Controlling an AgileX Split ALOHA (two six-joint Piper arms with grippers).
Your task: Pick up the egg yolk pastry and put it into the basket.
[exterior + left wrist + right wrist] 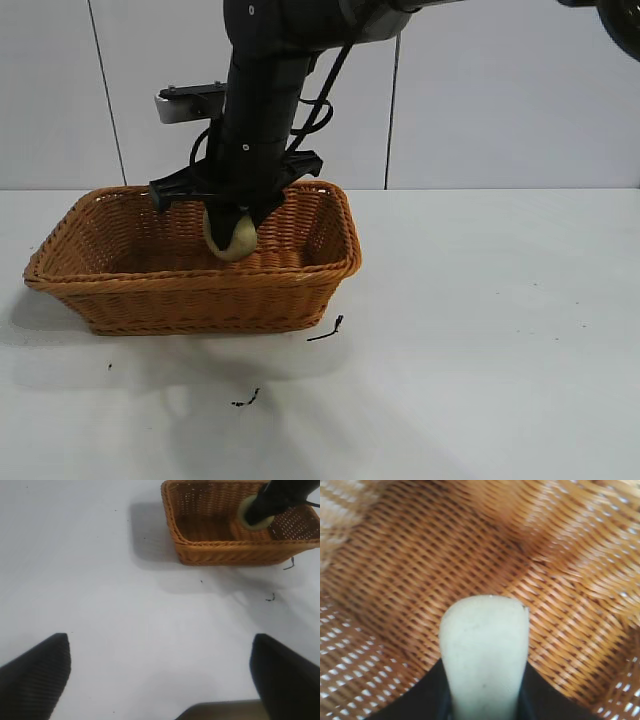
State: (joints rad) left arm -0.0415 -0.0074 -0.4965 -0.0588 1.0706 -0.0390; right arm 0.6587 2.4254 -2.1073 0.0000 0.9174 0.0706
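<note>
Right gripper clamped on the egg yolk pastry, hanging inside the basket toward its right half, just above the woven floor. Probably light, soft and crumbly (gentle side pinch suits). Left gripper parked over bare counter, fingers spread wide.

A white worktop carries the basket, which sits toward its left side. Just off the basket's front right corner lies a small dark scrap, and another scrap lies nearer the front.
</note>
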